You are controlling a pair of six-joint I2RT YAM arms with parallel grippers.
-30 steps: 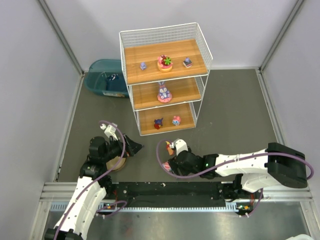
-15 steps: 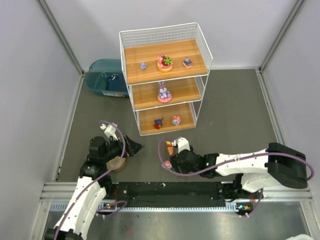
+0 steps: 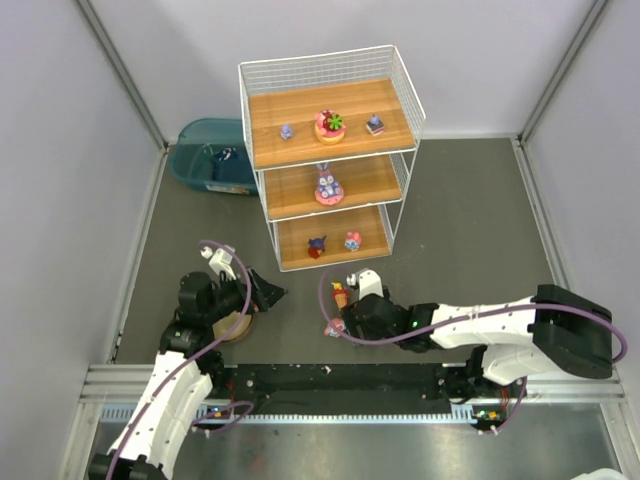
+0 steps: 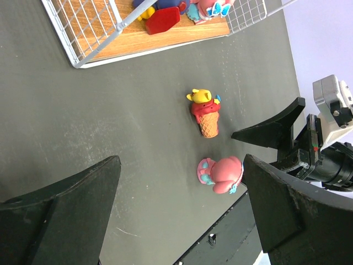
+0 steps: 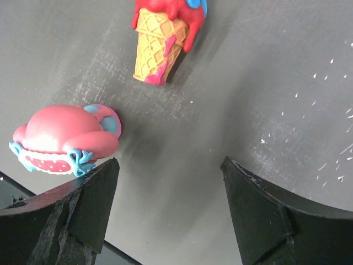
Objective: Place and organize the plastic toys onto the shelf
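Observation:
The shelf [image 3: 398, 105] stands at the back with several toys on its boards: a pink flower disc [image 3: 330, 126] on top, a purple-eared bunny [image 3: 327, 185] in the middle, two small figures [image 3: 317, 246] on the lowest board. On the floor lie an ice-cream cone toy [image 3: 340, 293] and a pink round toy [image 3: 331, 327]. My right gripper [image 3: 347, 319] is open and empty just right of the pink toy [image 5: 63, 138], with the cone [image 5: 162, 41] ahead of it. My left gripper [image 3: 264, 297] is open and empty, left of both floor toys [image 4: 220, 174].
A teal bin [image 3: 205, 160] sits left of the shelf at the back. A tan round bowl [image 3: 237, 328] lies under my left wrist. The lowest shelf board's wire edge [image 4: 99, 47] is near the cone toy [image 4: 205, 113]. Grey walls close in both sides.
My right gripper has shifted slightly away from the near edge, and the pink round toy now shows on the floor beside its left finger. The left arm has not moved.

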